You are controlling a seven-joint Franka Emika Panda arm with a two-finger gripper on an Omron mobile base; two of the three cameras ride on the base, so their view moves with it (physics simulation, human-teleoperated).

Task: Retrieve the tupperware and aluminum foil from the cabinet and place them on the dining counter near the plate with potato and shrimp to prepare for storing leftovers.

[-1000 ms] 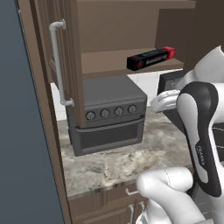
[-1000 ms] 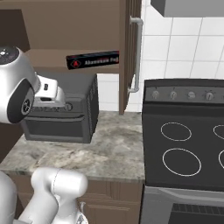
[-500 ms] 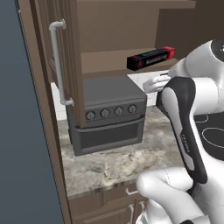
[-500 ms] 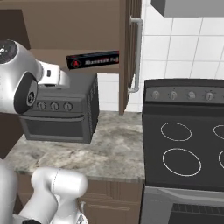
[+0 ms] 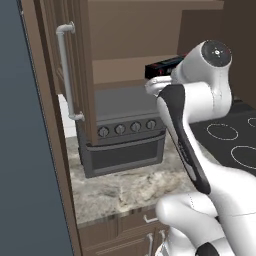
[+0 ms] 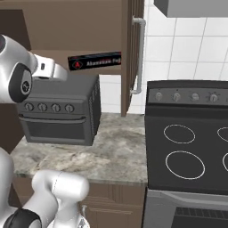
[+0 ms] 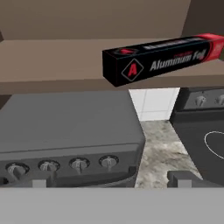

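The aluminum foil [image 7: 162, 57], a long black box with a red end, lies on the shelf of the open cabinet [image 7: 52, 61], up and to the right in the hand view. In the base views the foil [image 6: 95, 61] lies at the shelf's front edge, and my arm partly covers the foil [image 5: 161, 68] in the left one. My gripper [image 7: 111, 181] is open, its fingertips [image 7: 183, 178] wide apart with nothing between them, below and short of the box. The tupperware, plate and dining counter are out of view.
A dark grey toaster oven [image 6: 58, 111] stands on the marble worktop [image 6: 111, 151] right under the shelf. The cabinet's door [image 6: 131, 44] with its silver bar handle [image 6: 140, 53] hangs open beside it. A black stove [image 6: 187, 147] is to the right. The other door [image 5: 82, 75] is swung out left.
My arm has lifted and carried the hand up over the toaster oven toward the cabinet shelf and the foil. The gripper stayed open.
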